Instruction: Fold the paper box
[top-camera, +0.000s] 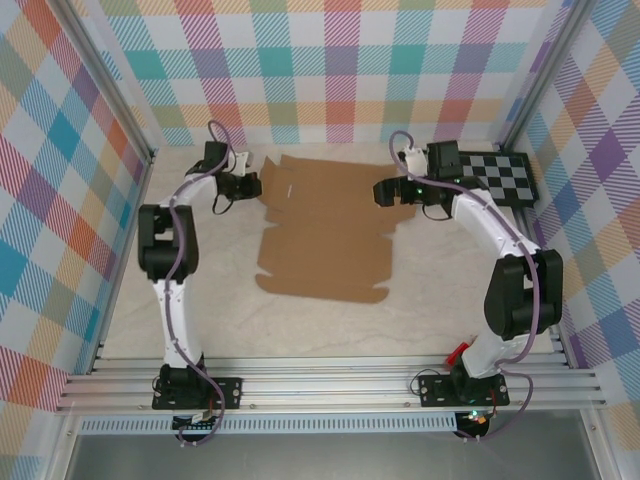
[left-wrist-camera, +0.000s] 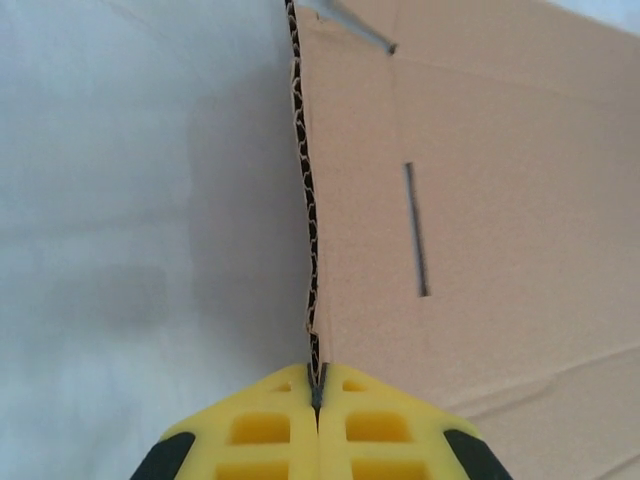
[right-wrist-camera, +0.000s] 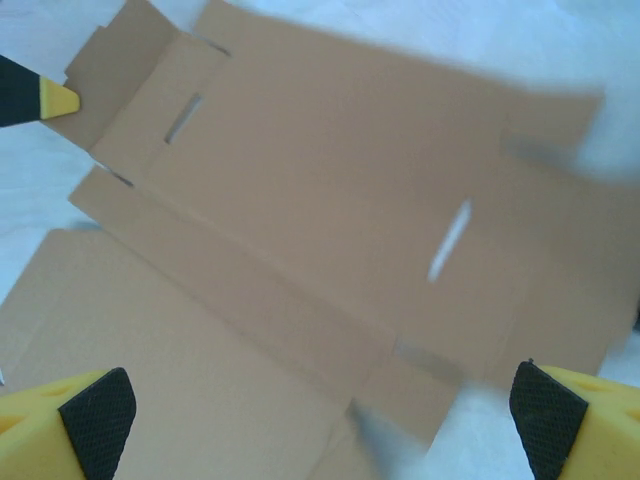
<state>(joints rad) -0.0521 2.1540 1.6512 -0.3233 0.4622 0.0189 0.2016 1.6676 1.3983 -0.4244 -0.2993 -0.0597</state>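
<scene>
Your left gripper (left-wrist-camera: 317, 378) is pinching the left edge of the paper box (top-camera: 325, 225) lying flat on the table (top-camera: 130, 310) between the arms (your right gripper (top-camera: 385, 192) is hanging wide open over it), so be lifting that edge fast.

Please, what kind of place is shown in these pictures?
Probably a robot test cell: plaid-printed walls enclose a table, the left arm and right arm are bolted to aluminium rails, and a checkerboard panel lies in the far right corner.
</scene>
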